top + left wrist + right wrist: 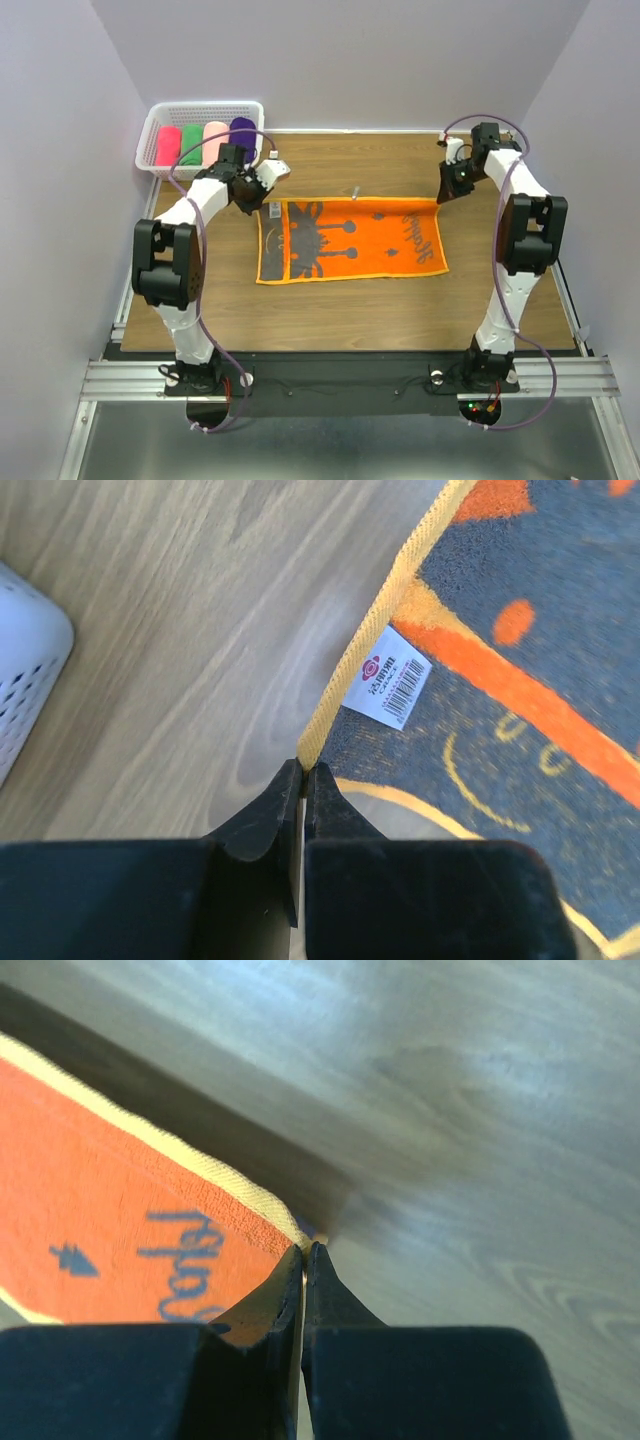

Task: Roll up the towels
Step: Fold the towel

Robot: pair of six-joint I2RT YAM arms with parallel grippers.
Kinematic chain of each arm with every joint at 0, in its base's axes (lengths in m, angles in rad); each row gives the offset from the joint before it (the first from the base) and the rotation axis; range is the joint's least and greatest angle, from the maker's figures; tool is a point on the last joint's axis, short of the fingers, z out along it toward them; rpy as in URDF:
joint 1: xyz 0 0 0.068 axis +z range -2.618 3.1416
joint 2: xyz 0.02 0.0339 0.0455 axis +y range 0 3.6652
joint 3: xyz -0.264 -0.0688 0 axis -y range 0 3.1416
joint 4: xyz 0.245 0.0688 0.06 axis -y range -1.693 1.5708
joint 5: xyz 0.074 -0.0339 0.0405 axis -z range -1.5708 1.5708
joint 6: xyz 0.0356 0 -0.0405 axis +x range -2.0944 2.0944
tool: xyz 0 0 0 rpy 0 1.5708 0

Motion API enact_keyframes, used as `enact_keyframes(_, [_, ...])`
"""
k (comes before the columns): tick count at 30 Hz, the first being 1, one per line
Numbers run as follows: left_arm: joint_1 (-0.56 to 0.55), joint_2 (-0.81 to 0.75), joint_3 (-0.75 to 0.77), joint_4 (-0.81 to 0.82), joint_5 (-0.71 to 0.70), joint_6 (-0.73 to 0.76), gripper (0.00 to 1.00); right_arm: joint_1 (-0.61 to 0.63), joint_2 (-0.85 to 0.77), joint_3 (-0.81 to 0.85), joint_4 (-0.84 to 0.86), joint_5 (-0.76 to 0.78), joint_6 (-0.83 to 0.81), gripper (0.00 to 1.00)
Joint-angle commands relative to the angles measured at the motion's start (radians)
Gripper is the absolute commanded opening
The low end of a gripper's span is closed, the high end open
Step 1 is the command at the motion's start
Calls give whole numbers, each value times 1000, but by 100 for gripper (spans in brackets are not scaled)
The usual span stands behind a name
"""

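The orange towel with dark print and lettering lies spread flat on the wooden table, its left end a dark printed band with a white label up. My left gripper is shut on the towel's far left corner; in the left wrist view its tips pinch the yellow hem. My right gripper is shut on the far right corner; in the right wrist view its tips pinch the pale hem next to the orange cloth. The plain hot-pink flat towel is out of view.
A white basket stands at the back left corner, holding red-pink, green, pale pink and purple towel rolls. Its wall shows at the left of the left wrist view. Walls close in the table on three sides.
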Motion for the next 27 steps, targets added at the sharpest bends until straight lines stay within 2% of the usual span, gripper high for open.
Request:
enact_keyframes(1, [9,-122,-97,47,12,62,0,-16,-95,-43,-5,-19,-63,1])
enact_keyframes(12, [9,-315,-358,15,32,182,0,-41,-243,-220,-36,-7,-176,1])
enact_keyframes(20, [9,-430,-455,-45,56,262,0,-41,-334,-365,-50,-11,-226,0])
enact_keyframes(27, [5,-493,-513,-100,64,316,0,-42,-365,-397,-67,-13,-253,1])
